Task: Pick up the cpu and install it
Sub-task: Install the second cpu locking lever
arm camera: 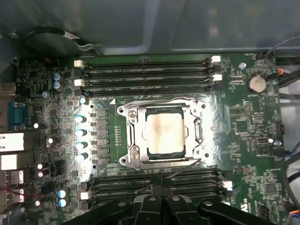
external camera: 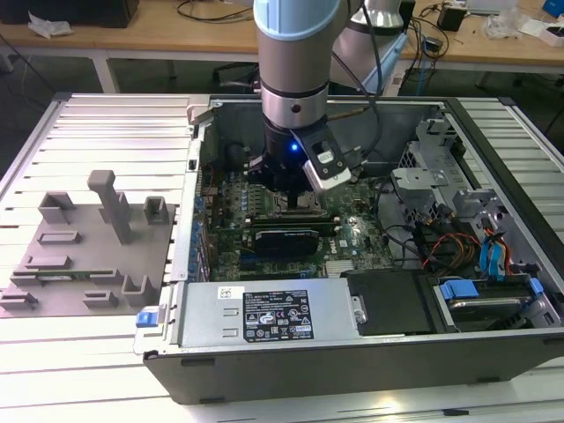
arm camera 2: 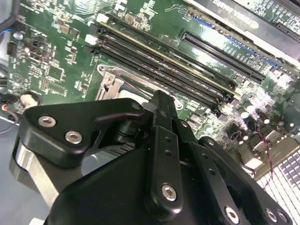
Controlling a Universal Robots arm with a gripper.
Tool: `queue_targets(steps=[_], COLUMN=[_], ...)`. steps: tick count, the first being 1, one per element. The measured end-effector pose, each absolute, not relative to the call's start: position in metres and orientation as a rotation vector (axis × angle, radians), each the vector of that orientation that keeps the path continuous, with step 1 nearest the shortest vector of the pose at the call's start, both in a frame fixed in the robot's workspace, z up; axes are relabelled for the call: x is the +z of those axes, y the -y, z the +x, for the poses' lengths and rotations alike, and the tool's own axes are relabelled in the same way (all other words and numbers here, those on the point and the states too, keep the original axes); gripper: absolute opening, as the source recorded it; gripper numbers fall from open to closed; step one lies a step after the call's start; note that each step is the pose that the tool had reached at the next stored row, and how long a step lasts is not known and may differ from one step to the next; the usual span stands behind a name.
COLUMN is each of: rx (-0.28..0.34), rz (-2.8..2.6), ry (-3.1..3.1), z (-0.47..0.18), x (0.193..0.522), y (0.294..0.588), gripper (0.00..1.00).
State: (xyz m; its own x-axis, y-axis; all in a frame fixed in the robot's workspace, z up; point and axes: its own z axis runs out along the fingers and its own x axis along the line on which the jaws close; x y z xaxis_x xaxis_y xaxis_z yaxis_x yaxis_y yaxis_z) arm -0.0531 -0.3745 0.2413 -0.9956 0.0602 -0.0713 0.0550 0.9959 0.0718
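Arm: the grey-and-blue Universal Robots arm is reaching down into the open black desktop computer case (external camera: 370, 352), above the green motherboard (arm camera: 243, 136).
Gripper: the black linkage gripper (arm camera: 161, 206) is hanging just above the board in the first wrist view; its fingers are together, with nothing between them.
CPU: the small flat square chip with the silvery-white metal top (arm camera: 163, 136) is lying inside the silver-framed square socket (arm camera: 133, 154), level with the frame as far as the first wrist view is showing.
Risk, seating: if the chip is resting slightly askew, any downward push is likely bending socket pins.
Risk, collision: the gripper's linkage is sitting near the long black memory slots (arm camera: 154, 185); a sideways drift is risking contact.
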Motion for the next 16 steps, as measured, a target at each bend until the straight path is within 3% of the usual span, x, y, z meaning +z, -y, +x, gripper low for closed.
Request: queue_targets(steps=[16], rx=[0.107], rz=[0.088], ry=[-3.065], z=[-0.063], x=[0.224], y=[0.374], gripper=[0.11])
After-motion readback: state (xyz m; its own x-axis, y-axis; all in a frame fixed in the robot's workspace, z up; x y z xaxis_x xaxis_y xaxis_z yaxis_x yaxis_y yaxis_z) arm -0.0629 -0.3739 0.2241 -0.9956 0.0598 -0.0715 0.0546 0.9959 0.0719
